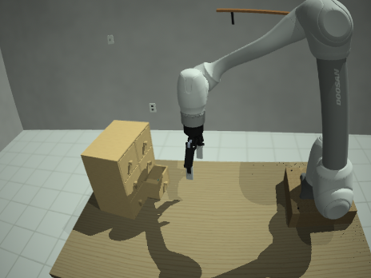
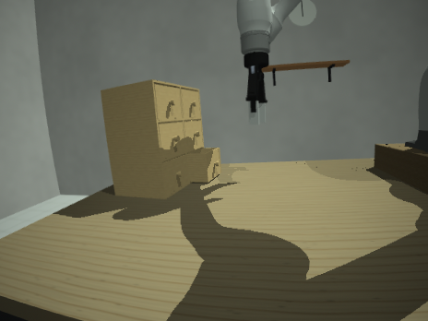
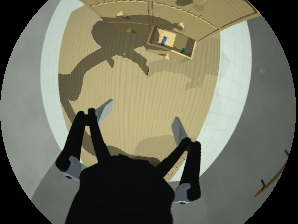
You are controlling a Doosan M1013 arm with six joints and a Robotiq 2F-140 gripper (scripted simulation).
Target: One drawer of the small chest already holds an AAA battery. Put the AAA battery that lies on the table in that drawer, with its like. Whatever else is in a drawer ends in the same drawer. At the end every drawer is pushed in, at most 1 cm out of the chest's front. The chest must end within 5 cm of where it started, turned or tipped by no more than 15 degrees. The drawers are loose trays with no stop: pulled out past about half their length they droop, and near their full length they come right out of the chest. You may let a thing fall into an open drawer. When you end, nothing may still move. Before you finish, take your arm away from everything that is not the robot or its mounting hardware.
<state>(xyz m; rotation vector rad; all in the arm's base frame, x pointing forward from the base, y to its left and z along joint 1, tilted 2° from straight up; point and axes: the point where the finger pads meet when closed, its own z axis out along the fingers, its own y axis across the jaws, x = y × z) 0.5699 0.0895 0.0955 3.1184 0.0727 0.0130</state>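
Hand [image 1: 193, 163] spread wide, empty, above grained wooden table [image 1: 224, 240]; boxy wooden chest [image 1: 116, 168], bottom drawer [image 1: 157, 181] out.
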